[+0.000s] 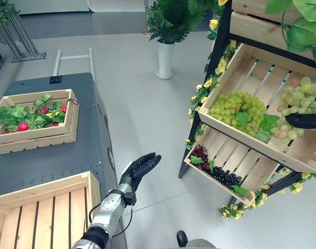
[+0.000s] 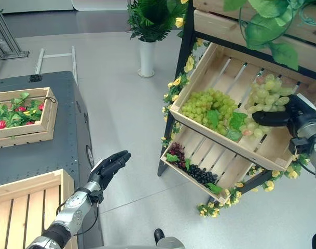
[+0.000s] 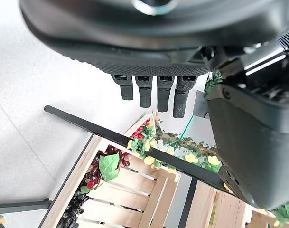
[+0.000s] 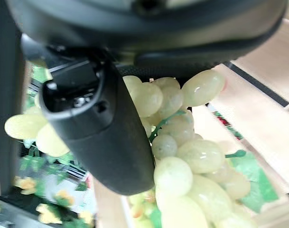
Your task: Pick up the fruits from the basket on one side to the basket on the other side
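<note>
My right hand (image 2: 299, 117) reaches into the upper slanted wooden crate (image 1: 228, 70) on the shelf. Its thumb (image 4: 106, 137) is curled against a bunch of large pale green grapes (image 4: 182, 156), which lie tight against the palm. That bunch (image 1: 301, 97) is held over the crate's right side. A bunch of smaller green grapes (image 1: 235, 108) lies in the crate's left part. My left hand (image 1: 140, 167) hangs open in the air beside the dark table (image 1: 69, 155), fingers (image 3: 153, 90) straight, holding nothing. An empty slatted crate (image 1: 41, 212) sits on the table's near corner.
The lower shelf crate (image 1: 251, 166) holds red grapes (image 1: 201, 154) and black grapes (image 1: 225, 178). A crate of strawberries and leaves (image 1: 33, 118) sits further back on the table. A potted plant in a white vase (image 1: 165, 58) stands on the floor behind. Yellow flowers (image 1: 207, 83) line the shelf frame.
</note>
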Motion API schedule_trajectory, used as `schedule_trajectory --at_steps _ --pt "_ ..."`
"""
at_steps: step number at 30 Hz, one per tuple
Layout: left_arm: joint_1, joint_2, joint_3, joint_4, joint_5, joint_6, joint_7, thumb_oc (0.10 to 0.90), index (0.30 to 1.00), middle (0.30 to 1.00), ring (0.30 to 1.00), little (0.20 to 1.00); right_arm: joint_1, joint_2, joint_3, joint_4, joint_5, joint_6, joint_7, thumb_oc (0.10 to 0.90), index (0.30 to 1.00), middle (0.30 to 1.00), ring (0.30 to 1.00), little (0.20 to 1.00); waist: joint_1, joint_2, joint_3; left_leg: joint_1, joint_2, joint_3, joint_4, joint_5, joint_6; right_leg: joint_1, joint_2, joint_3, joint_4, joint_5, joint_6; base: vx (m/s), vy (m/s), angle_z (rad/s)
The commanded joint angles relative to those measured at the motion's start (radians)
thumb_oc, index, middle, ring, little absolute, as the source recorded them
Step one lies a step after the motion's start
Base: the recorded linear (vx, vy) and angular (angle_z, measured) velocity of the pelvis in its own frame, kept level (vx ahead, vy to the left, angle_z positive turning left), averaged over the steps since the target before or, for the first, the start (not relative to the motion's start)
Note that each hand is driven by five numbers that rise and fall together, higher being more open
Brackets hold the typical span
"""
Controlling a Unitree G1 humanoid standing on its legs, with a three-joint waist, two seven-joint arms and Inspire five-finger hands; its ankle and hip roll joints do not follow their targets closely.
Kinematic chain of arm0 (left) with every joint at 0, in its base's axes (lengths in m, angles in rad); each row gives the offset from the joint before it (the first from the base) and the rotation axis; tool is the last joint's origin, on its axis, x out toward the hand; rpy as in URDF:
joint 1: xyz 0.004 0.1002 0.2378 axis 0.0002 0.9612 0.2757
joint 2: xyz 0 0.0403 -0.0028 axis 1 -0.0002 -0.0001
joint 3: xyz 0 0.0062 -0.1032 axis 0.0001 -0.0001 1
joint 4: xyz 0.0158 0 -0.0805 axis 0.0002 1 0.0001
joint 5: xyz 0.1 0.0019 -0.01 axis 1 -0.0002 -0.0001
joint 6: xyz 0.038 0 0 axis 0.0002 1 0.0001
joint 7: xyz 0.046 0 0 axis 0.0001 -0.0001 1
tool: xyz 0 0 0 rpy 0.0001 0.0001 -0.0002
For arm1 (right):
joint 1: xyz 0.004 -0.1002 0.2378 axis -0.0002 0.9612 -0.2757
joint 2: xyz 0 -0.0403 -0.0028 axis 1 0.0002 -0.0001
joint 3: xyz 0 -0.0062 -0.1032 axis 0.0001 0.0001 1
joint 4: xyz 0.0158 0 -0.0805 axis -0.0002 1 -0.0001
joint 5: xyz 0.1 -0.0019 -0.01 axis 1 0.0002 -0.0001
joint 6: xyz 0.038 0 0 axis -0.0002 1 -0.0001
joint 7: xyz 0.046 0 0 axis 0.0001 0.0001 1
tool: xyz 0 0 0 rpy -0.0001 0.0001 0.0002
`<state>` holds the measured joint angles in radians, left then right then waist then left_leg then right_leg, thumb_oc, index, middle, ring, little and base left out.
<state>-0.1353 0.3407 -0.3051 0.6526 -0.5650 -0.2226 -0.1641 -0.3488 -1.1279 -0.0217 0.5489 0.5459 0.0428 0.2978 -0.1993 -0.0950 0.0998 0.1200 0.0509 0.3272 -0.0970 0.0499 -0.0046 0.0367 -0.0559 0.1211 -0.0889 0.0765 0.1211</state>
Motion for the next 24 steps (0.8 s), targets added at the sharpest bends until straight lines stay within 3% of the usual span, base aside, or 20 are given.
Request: schedule_trajectory --at_steps 1,2,3,4,11,24 --pt "-0.081 0.028 -0.010 -0.039 -0.013 -0.068 -0.026 0.800 0.900 0.900 0.900 0.900 -0.223 -0.099 -0.012 0.091 -0.050 -0.056 -0.006 0.400 0.300 0.300 0.300 0.300 0.037 -0.019 -0.054 0.039 -0.046 -0.048 0.012 -0.163 0.021 0.021 0.101 -0.027 0.002 -0.037 -0.030 0.00 0.000 0.00" --pt "-0.081 0.027 -0.009 -0.038 -0.013 -0.068 -0.025 0.800 0.900 0.900 0.900 0.900 -0.222 -0.098 -0.009 0.095 -0.058 -0.056 -0.004 0.475 0.413 0.413 0.413 0.413 0.037 -0.019 -0.054 0.039 -0.046 -0.048 0.013 -0.164 0.021 0.021 0.101 -0.027 0.002 -0.037 -0.030 0.00 0.000 0.00" --pt "-0.083 0.026 -0.009 -0.039 -0.012 -0.068 -0.023 0.800 0.900 0.900 0.900 0.900 -0.217 -0.094 0.001 0.110 -0.098 -0.056 -0.005 0.800 0.900 0.900 0.900 0.900 0.038 -0.019 -0.053 0.039 -0.046 -0.047 0.013 -0.164 0.021 0.021 0.101 -0.028 0.003 -0.037 -0.030 0.00 0.000 0.00" --pt "-0.085 0.025 -0.008 -0.042 -0.011 -0.065 -0.020 0.800 0.900 0.900 0.900 0.900 -0.212 -0.099 0.019 0.132 -0.152 -0.063 -0.012 0.800 0.900 0.900 0.900 0.900 0.039 -0.020 -0.050 0.039 -0.046 -0.046 0.015 -0.165 0.021 0.021 0.100 -0.028 0.003 -0.037 -0.031 0.00 0.000 0.00" --pt "-0.092 0.023 -0.009 -0.051 -0.017 -0.058 0.004 0.800 0.900 0.900 0.900 0.900 -0.205 -0.104 0.054 0.159 -0.204 -0.043 -0.016 0.800 0.900 0.900 0.900 0.900 0.032 -0.017 -0.041 0.041 -0.046 -0.040 0.015 -0.164 0.023 0.020 0.101 -0.021 0.007 -0.038 -0.033 0.00 0.000 0.00" --pt "-0.075 0.014 0.001 -0.057 -0.027 -0.072 0.003 0.800 0.900 0.900 0.900 0.900 -0.093 -0.100 -0.017 0.095 -0.243 -0.040 -0.045 0.800 0.900 0.900 0.900 0.900 0.005 -0.011 -0.035 0.043 -0.045 -0.024 0.026 -0.174 0.025 0.017 0.103 0.000 0.015 -0.044 -0.032 0.00 0.001 0.00"
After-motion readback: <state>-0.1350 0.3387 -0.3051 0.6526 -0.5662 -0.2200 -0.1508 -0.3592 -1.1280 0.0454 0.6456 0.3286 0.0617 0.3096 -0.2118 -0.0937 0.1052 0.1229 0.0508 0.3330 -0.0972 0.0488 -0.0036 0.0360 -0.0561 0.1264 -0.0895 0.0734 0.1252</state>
